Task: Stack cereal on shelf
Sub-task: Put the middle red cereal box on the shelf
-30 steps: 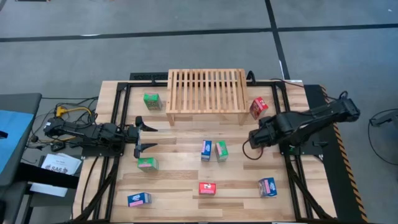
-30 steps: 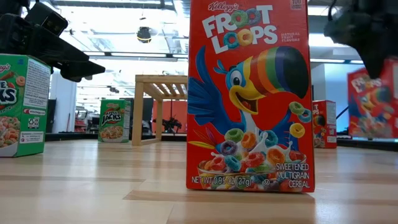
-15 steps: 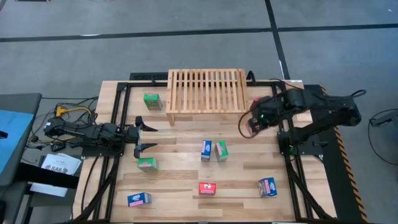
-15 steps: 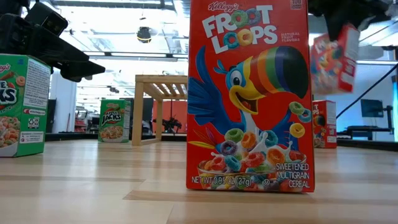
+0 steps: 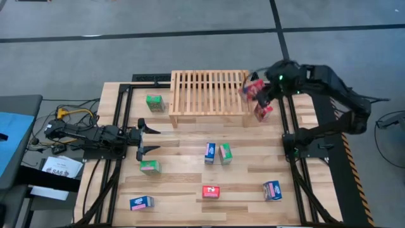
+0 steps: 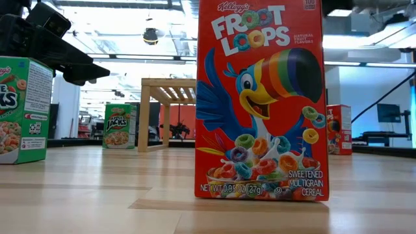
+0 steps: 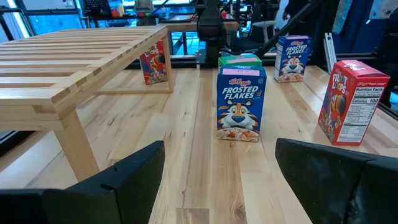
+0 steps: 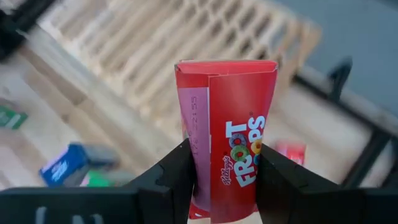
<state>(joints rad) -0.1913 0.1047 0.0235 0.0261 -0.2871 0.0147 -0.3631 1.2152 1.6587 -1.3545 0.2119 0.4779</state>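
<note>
The right gripper [image 8: 222,180] is clamped on a red Froot Loops box [image 8: 227,134], its two dark fingers [image 8: 171,177] pressing the box's sides, and holds it in the air at the right end of the wooden slatted shelf [image 5: 209,92], above the shelf's edge. In the high view the held box [image 5: 253,89] shows just off the rack's right-hand corner, with a second red box [image 5: 262,112] standing on the worktop [image 5: 183,183] right below it, beside the shelf's right leg.

The left gripper [image 5: 149,140] waits low over the left part of the worktop with its fingers spread wide and nothing between them. A green box [image 5: 150,166] lies just in front of it, and another green Apple Jacks box [image 5: 154,102] stands near the shelf's left end.

In the middle of the worktop a blue Frosted Flakes box [image 7: 240,104] stands close beside a green box [image 5: 225,153]. Nearer the front edge lie a red Froot Loops box [image 5: 211,191], a blue box [image 5: 142,202] at the left and another blue box [image 5: 273,190] at the right. The shelf top carries no box.
</note>
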